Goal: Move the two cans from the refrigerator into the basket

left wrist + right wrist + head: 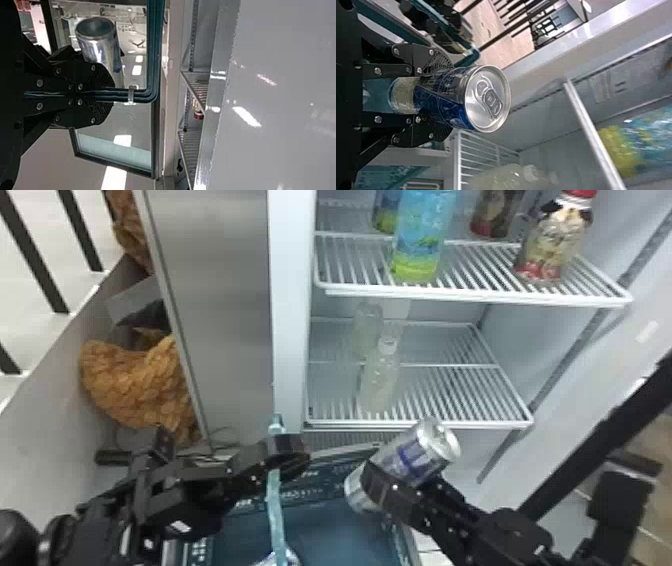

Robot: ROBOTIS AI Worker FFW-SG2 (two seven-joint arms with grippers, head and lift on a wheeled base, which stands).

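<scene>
In the head view my left gripper point(287, 452) is closed on the teal basket handle point(275, 510), as the left wrist view confirms: gripper point(105, 95), handle point(136, 95). My right gripper point(402, 485) holds a silver and blue can point(412, 455), tilted, over the right side of the blue basket point(332, 532). The right wrist view has the can point(451, 99) between both fingers of that gripper point(441, 97), its lid facing outward. A silvery object point(282, 559), partly cut off, lies low in the basket.
The open refrigerator's lower shelf point(450, 392) holds two pale bottles point(380, 380). Above, on the upper shelf point(475, 265), stand a blue-green bottle point(420, 240) and a red-capped bottle point(555, 245). A steel side panel point(215, 315) rises behind the left arm.
</scene>
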